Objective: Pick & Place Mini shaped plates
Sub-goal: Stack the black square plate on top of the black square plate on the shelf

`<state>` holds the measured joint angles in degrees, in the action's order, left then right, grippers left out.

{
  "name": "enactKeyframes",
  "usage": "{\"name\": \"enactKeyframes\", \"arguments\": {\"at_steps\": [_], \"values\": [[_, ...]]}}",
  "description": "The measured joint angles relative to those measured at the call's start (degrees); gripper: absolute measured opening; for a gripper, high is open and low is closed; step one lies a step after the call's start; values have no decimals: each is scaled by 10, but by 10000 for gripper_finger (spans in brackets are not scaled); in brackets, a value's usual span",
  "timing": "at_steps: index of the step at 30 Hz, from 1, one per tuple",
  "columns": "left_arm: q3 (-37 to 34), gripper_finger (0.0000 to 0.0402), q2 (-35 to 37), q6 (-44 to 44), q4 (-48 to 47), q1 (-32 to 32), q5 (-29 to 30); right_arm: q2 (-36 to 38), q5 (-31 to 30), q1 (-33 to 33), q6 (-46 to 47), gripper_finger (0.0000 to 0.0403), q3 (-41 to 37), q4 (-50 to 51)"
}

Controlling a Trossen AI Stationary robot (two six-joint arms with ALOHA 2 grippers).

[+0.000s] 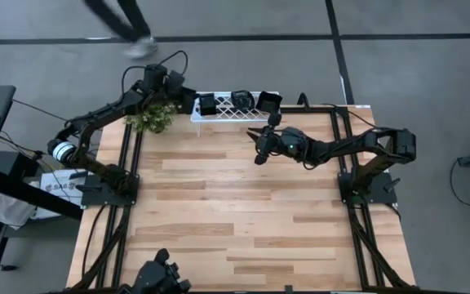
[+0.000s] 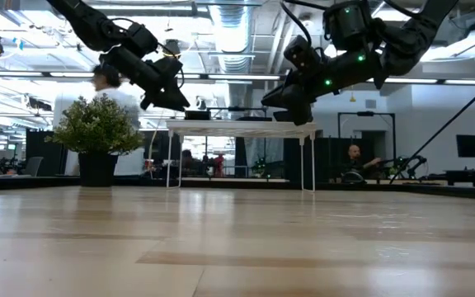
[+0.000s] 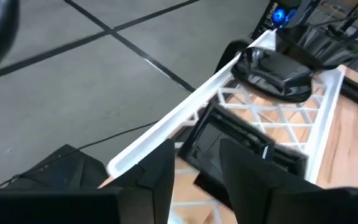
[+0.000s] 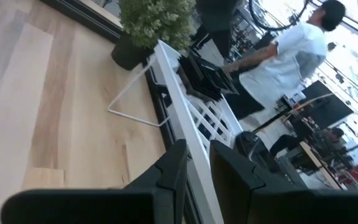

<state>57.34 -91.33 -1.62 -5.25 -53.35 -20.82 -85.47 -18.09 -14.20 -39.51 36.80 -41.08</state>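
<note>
A white lattice rack (image 1: 219, 117) stands at the table's far edge. On it lie black mini shaped plates: a square one (image 1: 206, 104) at its left end, a round one (image 1: 241, 100) and another square one (image 1: 268, 102). My left gripper (image 1: 191, 100) hovers open at the rack's left end. In the left wrist view its fingers (image 3: 160, 174) stand just short of the square plate (image 3: 229, 146), which rests on the lattice. My right gripper (image 1: 259, 153) hangs above the table just near of the rack, its fingers (image 4: 176, 168) a narrow gap apart with nothing between them.
A potted plant (image 1: 152, 118) stands left of the rack, close under my left arm. A person (image 1: 129, 24) walks on the floor beyond the far edge. Bare wooden table (image 1: 235, 212) stretches toward the near edge.
</note>
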Motion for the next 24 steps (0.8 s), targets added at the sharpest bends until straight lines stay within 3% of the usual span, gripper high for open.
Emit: {"name": "enactKeyframes", "arguments": {"at_steps": [19,24], "values": [[0,124,-30,3,32,20,80,0,0,0,1,65,0,-3],[0,125,-30,4,32,19,71,0,0,0,1,65,0,-3]]}}
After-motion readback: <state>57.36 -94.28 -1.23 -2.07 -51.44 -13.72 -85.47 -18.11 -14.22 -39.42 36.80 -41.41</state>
